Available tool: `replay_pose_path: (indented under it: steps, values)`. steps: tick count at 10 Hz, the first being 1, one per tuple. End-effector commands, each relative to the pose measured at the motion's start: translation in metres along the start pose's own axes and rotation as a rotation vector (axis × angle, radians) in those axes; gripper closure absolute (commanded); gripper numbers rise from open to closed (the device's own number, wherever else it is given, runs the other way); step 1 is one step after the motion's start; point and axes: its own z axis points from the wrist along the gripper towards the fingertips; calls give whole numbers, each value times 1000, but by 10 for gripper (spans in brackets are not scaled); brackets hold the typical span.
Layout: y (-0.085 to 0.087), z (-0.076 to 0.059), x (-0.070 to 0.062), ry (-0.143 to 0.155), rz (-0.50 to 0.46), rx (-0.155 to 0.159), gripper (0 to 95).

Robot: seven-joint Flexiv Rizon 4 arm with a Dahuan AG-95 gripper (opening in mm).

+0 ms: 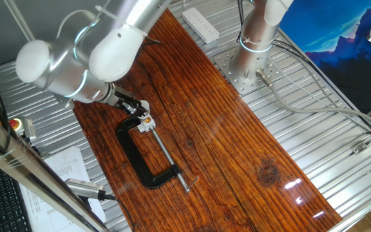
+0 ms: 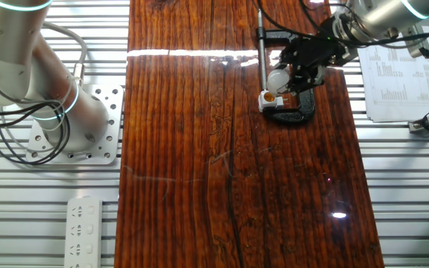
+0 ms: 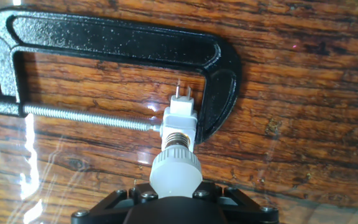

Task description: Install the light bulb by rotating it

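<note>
While the light bulb [image 3: 176,172] sits at the gripper [image 3: 176,208], its silvery thread is still outside a white socket block [image 3: 179,123] pinched in a black C-clamp [image 3: 123,43] on the wooden table [image 2: 199,186]. Whether the gripper squeezes the bulb cannot be told. Both fixed views show orange inside the socket. From the side, the arm [image 1: 102,45] angles downward.

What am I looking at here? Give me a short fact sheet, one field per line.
Surface: wooden table
Part: light bulb, white, its threads showing above the socket
Socket: small white socket block, clamped in a black C-clamp
Gripper: around the bulb's dome; fingers visible
Elsewhere: power strip, papers
</note>
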Motion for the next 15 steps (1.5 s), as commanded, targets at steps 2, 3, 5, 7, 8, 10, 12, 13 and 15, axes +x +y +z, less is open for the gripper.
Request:
replay_pose_path:
  steps: [2, 3, 5, 7, 8, 10, 12, 13, 15]
  values:
    - [-4, 9, 4, 16, -1, 1, 950]
    - [-4, 10, 5, 14, -4, -2, 950]
    - [-4, 10, 3, 15, -7, 2, 950]
    - [-4, 14, 0, 17, -13, 0, 950]
    - [-4, 15, -1, 17, -12, -1, 950]
    - [-3, 17, -2, 17, -10, -1, 950]
    - [-2, 18, -3, 18, -4, 2, 950]
    - [-3, 20, -4, 17, 0, 1, 950]
    - [-3, 20, -5, 19, 1, 0, 950]
